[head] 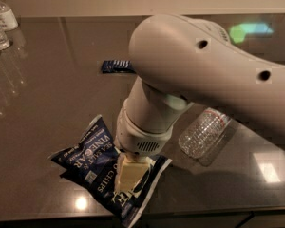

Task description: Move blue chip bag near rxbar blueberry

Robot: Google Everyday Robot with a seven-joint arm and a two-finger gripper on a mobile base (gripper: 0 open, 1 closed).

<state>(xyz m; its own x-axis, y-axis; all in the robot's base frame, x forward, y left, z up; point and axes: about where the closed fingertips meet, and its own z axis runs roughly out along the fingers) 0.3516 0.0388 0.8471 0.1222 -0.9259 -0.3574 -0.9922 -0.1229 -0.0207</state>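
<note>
The blue chip bag [83, 158], dark navy foil with white "Vinegar" lettering, lies on the dark table [52, 99] near the front edge. My gripper [130, 175] reaches down at a slant from the big white arm [199, 75] and sits on the bag's right half, hiding part of it. The rxbar blueberry [115, 66], a small flat dark blue wrapper, lies farther back on the table, partly hidden behind the arm. The bag and the bar are well apart.
A clear plastic bottle [204, 133] lies on its side right of the gripper. Upright water bottles [1, 25] stand at the far left corner. The table's front edge [47, 218] runs just below the bag.
</note>
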